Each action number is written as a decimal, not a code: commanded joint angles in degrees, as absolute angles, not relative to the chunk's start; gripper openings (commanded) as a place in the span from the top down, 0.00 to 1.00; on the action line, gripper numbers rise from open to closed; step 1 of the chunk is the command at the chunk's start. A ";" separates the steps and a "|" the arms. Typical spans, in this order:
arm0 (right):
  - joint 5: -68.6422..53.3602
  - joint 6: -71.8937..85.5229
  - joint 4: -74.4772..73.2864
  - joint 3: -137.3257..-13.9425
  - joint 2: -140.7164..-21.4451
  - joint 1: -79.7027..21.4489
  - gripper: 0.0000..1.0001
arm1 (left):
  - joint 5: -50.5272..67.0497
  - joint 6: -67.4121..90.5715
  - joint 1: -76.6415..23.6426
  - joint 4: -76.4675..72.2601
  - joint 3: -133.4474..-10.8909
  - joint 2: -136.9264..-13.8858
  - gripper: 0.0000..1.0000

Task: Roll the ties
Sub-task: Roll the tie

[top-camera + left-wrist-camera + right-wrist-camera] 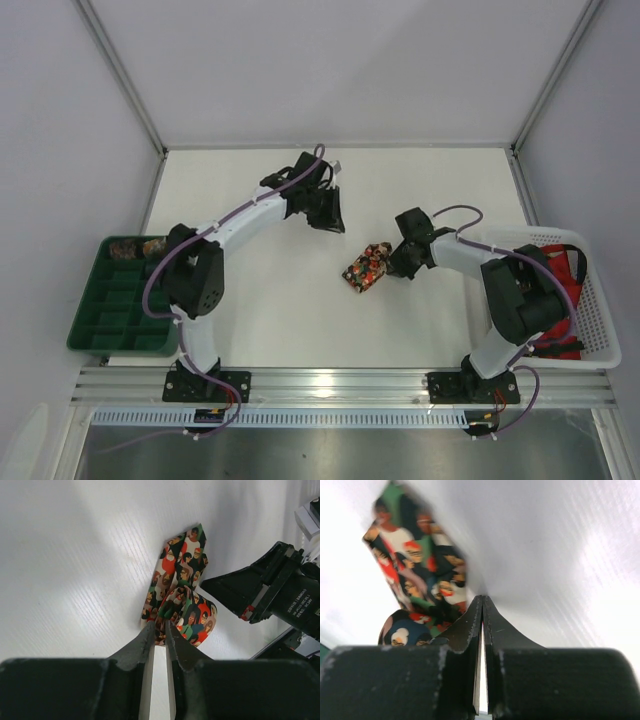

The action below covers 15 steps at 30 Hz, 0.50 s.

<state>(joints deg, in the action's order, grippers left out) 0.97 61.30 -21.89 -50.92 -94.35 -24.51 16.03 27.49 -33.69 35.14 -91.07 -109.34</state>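
Note:
One tie [367,266], dark with red, green and white faces, lies in a loose roll on the white table, its pointed end sticking out. In the left wrist view the tie [180,592] lies just beyond my left gripper [159,625], whose jaws are nearly together with nothing between them. In the top view the left gripper [328,213] hovers up-left of the tie, apart from it. My right gripper [392,265] is shut and empty, its tips [482,599] at the table right beside the tie [415,577]. It also shows in the left wrist view [204,586].
A green compartment tray [120,310] stands at the left edge with rolled ties [137,247] in its back compartments. A white basket [597,320] at the right holds more fabric, red and dark [562,262]. Walls enclose the table.

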 commanded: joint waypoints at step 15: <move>2.80 64.76 -25.49 -45.09 -87.89 -29.96 0.94 | 24.79 28.83 -32.95 40.78 -102.92 -125.50 0.82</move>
<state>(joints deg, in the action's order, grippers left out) 0.64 60.14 -23.92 -46.52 -89.65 -27.79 23.20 28.51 -32.25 39.18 -101.30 -124.77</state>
